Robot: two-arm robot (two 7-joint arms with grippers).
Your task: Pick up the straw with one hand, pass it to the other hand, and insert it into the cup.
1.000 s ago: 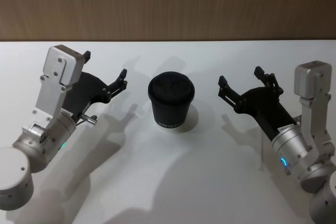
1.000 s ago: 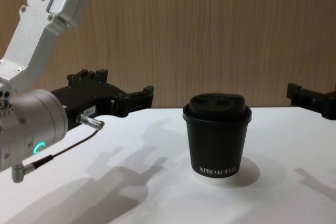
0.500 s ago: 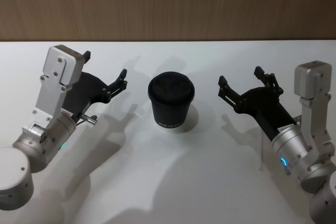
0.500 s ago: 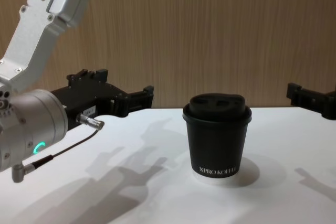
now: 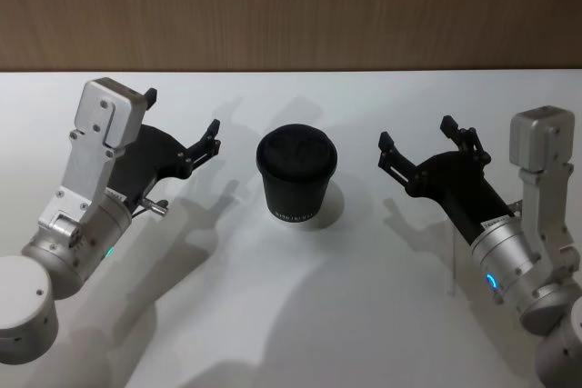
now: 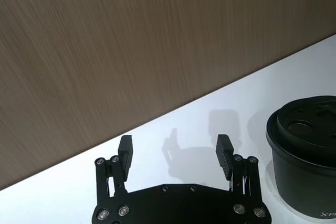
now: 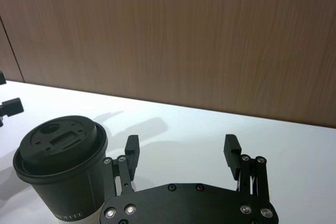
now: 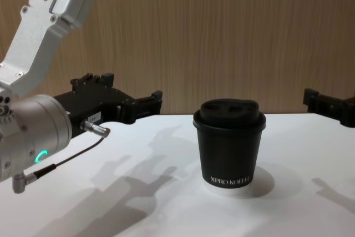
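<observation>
Spread-fingered and empty, the left gripper (image 5: 182,111) and right gripper (image 5: 416,132) hover on either side of the cup (image 5: 296,174), which stands on a white table (image 5: 300,315) before a wood-panelled wall (image 5: 291,6). It is black, with a domed lid and white lettering. A thin white straw (image 5: 452,265) lies by the right arm.

Cup (image 5: 296,174) at centre of counter (image 5: 300,315), between left gripper (image 5: 182,111) and right gripper (image 5: 416,131); straw (image 5: 452,265) farther right; wall (image 5: 291,6) behind.

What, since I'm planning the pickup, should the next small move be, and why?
Probably lower the right tool toward the thin white straw lying beneath its arm: both tools are open and empty, and the left tool hovers beside the lidded black paper cup.
</observation>
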